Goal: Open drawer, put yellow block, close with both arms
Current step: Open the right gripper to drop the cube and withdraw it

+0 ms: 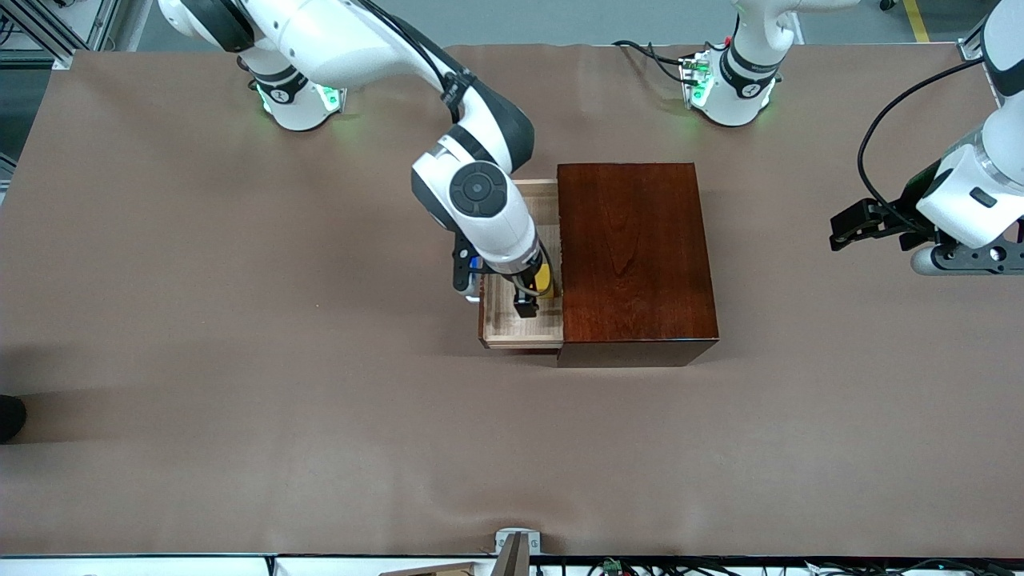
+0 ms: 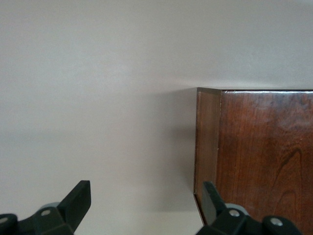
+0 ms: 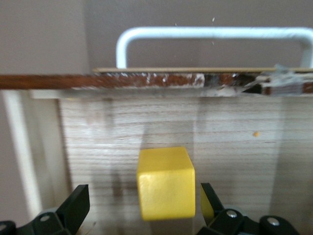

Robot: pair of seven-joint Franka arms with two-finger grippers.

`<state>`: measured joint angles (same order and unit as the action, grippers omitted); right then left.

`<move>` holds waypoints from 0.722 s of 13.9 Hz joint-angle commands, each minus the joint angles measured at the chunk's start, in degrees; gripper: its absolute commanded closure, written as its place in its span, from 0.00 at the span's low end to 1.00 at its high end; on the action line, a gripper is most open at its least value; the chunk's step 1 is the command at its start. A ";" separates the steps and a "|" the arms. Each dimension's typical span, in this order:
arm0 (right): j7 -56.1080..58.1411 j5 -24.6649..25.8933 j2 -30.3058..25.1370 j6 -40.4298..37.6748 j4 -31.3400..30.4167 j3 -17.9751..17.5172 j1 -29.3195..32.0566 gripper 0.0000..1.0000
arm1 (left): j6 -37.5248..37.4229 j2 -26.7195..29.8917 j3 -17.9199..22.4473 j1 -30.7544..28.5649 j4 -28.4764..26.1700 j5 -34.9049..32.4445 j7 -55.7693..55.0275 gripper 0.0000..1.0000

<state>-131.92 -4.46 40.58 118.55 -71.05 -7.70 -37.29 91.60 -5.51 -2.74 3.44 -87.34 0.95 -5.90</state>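
In the middle of the brown-covered counter [image 1: 240,320] stands the glossy dark mahogany rectangular box [image 1: 636,252], and the pale light-wood drawer [image 1: 500,324] is pulled out of it toward the right arm's end of the counter. The right arm reaches from its green-lit base down over the open tray, and its black two-finger end effector [image 1: 526,304] hangs inside the drawer. From the front camera the small bright yellow cube [image 1: 543,278] shows only as a sliver beside the wrist, mostly hidden by the white arm. The right wrist view shows what the front view hides: the yellow block [image 3: 165,182] sits on the drawer's wooden floor between the two black fingertips [image 3: 78,203], which stand apart on either side of it with a gap visible at each face, so the right end effector [image 3: 144,208] is spread wide and not gripping. That same view shows the drawer's dark reddish-brown front board [image 3: 146,81] and the white bar handle [image 3: 210,36] on its outer face, neither of which the front camera shows clearly.

The left arm waits toward its own end of the counter, its end effector [image 1: 852,228] up over bare counter well apart from the box. The left wrist view shows its fingers [image 2: 76,200] spread apart with nothing between them, looking past a corner and the top of the mahogany box [image 2: 259,152]
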 commanded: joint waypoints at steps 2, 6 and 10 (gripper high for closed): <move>2.61 -0.02 -5.51 -4.02 -1.20 -0.48 2.30 0.00 | 0.95 1.38 0.10 -0.01 -1.34 1.34 -0.16 0.00; 16.91 -0.02 -9.98 -10.70 -3.47 -0.39 6.33 0.00 | 0.95 1.12 0.10 0.07 -1.17 1.34 -0.25 0.00; 36.50 -0.02 -14.82 -10.71 -9.45 -0.39 14.33 0.00 | 0.95 1.21 -0.25 0.34 -1.17 1.25 -0.78 0.00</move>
<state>-104.26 -4.37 30.14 107.59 -74.80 -7.25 -27.08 91.94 -5.51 -2.92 3.57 -87.40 0.99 -5.90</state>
